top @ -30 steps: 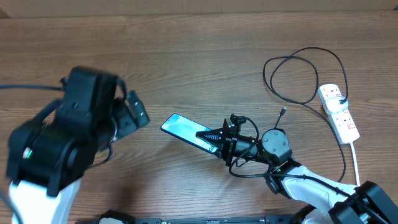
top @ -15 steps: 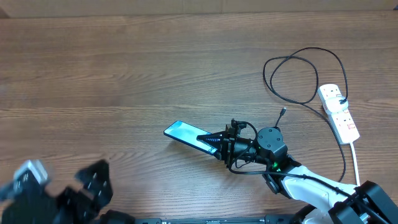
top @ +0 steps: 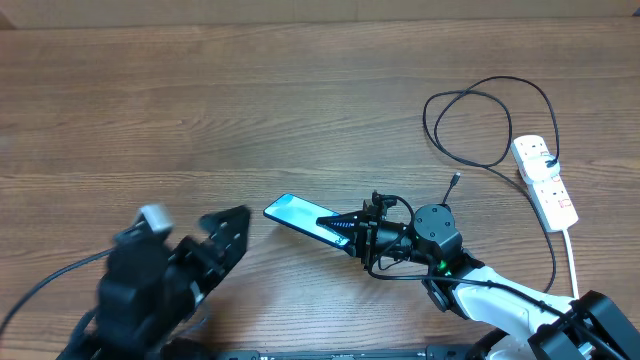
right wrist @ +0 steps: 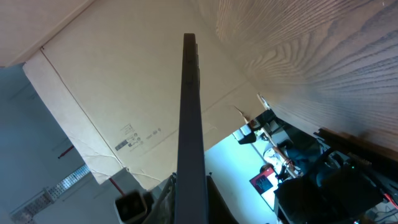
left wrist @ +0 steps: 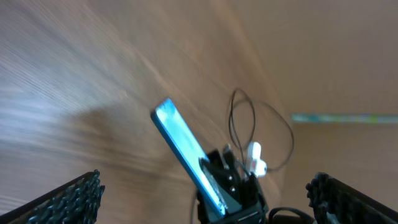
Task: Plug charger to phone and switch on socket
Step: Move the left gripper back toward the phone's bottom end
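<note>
The phone (top: 295,214) is clamped by the right gripper (top: 335,222) over the middle of the tabletop. The left gripper (top: 225,235) is spread empty. The charger (top: 427,112), in the socket (top: 545,178) at the right edge, is not yet plugged into the phone.

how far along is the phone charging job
Done: nothing plugged into the phone yet. In hand: the right hand grips the phone by one end, tilted up. Left: the charger tip lies loose, apart from it, to plug in; then the socket switch to flip.

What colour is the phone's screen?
The phone screen is light blue, clearest in the overhead view.
</note>
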